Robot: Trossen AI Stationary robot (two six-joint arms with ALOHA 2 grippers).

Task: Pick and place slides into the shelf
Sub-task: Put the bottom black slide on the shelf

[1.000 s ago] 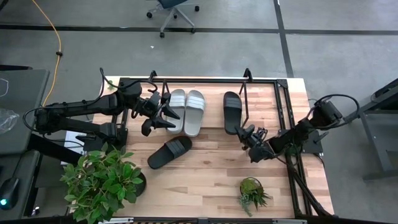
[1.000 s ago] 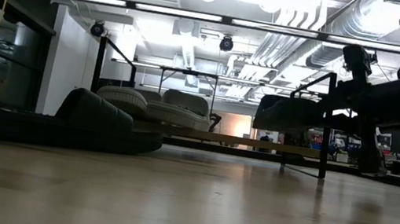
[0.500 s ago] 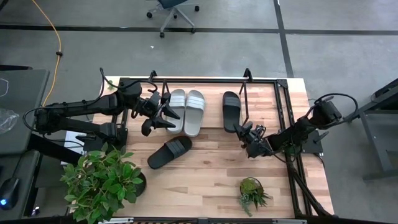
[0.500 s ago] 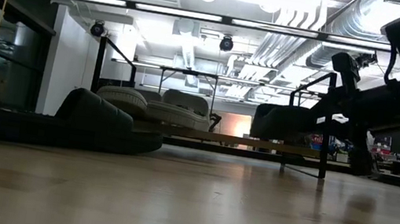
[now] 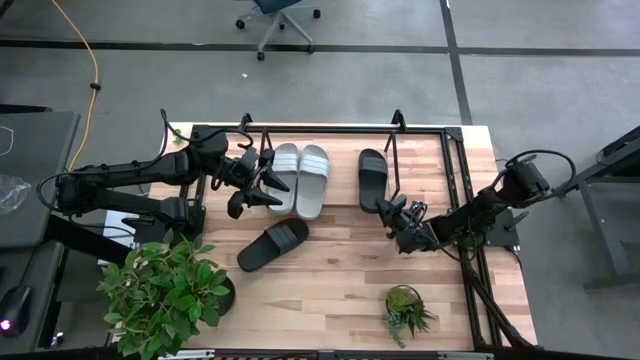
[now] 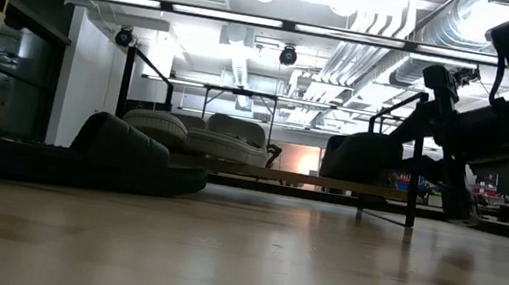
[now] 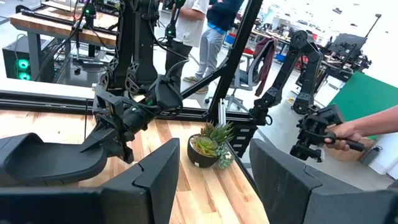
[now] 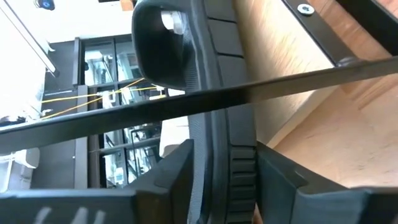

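My right claw (image 5: 392, 210) has opened around the heel of a black slide (image 5: 373, 178) (fingers (image 8: 273, 180) on either side of its sole), which stands inside the shelf (image 5: 330, 130) at about three o'clock from the grey pair (image 5: 300, 178). My left claw (image 5: 258, 186), fingers spread and empty, waits at nine o'clock from that pair. The other black slide (image 5: 273, 244) lies on the surface (image 5: 330, 290), out at six o'clock from the grey ones.

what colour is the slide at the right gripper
Black slide at the right gripper, clearest in the high view.
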